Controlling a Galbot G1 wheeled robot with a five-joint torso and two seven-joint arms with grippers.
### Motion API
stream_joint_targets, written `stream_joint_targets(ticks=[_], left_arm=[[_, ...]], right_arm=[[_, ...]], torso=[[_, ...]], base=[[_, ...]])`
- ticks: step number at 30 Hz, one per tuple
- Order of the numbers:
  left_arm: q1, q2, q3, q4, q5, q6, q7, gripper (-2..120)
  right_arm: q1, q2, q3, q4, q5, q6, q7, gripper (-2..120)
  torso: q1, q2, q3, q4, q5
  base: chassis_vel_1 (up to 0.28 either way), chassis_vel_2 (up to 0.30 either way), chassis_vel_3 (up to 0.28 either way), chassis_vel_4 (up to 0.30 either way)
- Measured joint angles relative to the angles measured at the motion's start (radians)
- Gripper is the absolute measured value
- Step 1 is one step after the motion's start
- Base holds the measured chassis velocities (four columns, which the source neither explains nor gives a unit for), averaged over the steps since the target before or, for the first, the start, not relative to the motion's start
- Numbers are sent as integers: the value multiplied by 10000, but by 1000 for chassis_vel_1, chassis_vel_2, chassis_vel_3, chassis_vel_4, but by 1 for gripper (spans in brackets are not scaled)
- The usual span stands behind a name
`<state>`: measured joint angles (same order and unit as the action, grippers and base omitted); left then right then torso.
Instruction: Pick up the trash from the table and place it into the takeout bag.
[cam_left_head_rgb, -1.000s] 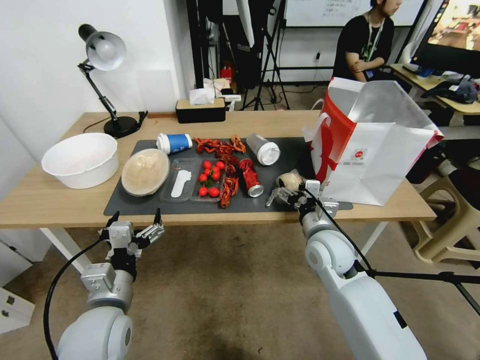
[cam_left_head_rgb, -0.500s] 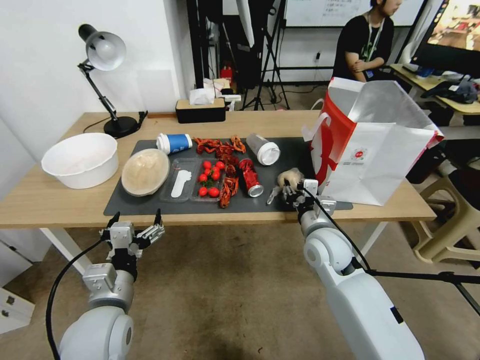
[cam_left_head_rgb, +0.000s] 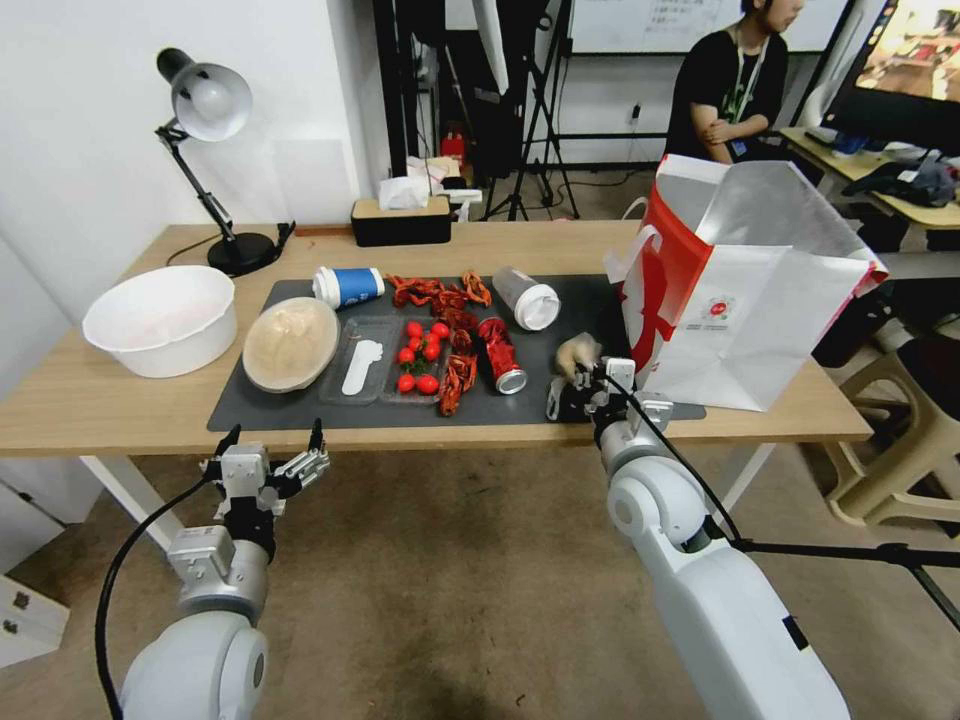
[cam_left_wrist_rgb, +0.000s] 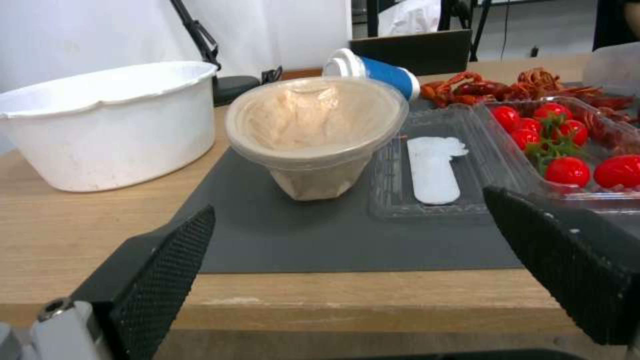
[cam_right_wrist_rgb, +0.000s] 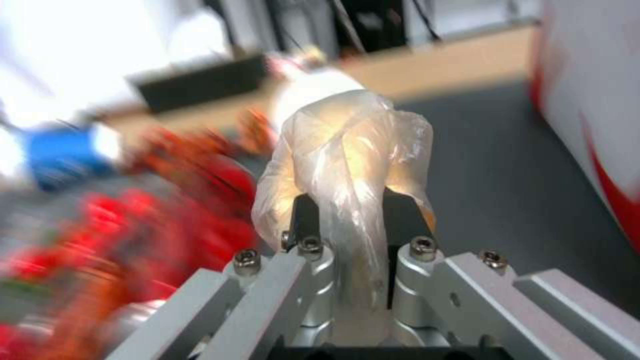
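My right gripper is shut on the clear-wrapped bun, held just above the dark mat beside the takeout bag. In the right wrist view the bun's plastic is pinched in the right gripper. The bag stands open on the table, showing its foil lining. On the mat lie the red can, clear lidded cup, blue cup and beige bowl. My left gripper hangs open before the table's front edge, facing the bowl.
A white basin and a desk lamp stand at the left, a tissue box at the back. Crayfish shells and a clear tray of tomatoes lie mid-mat. A plastic stool stands right of the table.
The right gripper has closed on the bun, raised it slightly and turned a little to the left. The left arm has not moved.
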<state>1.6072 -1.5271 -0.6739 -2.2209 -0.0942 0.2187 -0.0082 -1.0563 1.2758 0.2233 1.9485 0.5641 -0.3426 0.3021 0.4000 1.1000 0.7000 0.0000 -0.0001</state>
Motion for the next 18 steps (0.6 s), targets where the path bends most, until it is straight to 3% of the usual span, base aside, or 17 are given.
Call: stream_joint_targets(ticks=[3, 8, 10, 16, 18], left_arm=[[4, -20, 9, 3, 1, -19, -2, 100], [11, -33, 12, 3, 11, -26, -2, 100], [21, -43, 13, -7, 30, -27, -3, 100], [52, -64, 18, -43, 78, -36, -3, 100], [64, -78, 33, -75, 111, -45, -3, 100]], right_arm=[[-36, -257, 25, 1028, 524, 174, -591, 4], [110, -493, 245, 1740, 1000, 330, -1116, 4], [519, -758, 751, 2356, 1648, 485, -1441, 4], [1408, -1338, 1895, 2717, 2682, 377, -1124, 4], [1905, -1821, 2513, 2504, 3192, 322, -520, 4]], torso=[[-1, 0, 0, 0, 0], [-2, 0, 0, 0, 2], [-1, 0, 0, 1, 1], [-2, 0, 0, 2, 1], [-2, 0, 0, -2, 5]], base=[[0, 0, 0, 0], [0, 0, 0, 0], [0, 0, 0, 0], [0, 0, 0, 0], [0, 0, 0, 0]])
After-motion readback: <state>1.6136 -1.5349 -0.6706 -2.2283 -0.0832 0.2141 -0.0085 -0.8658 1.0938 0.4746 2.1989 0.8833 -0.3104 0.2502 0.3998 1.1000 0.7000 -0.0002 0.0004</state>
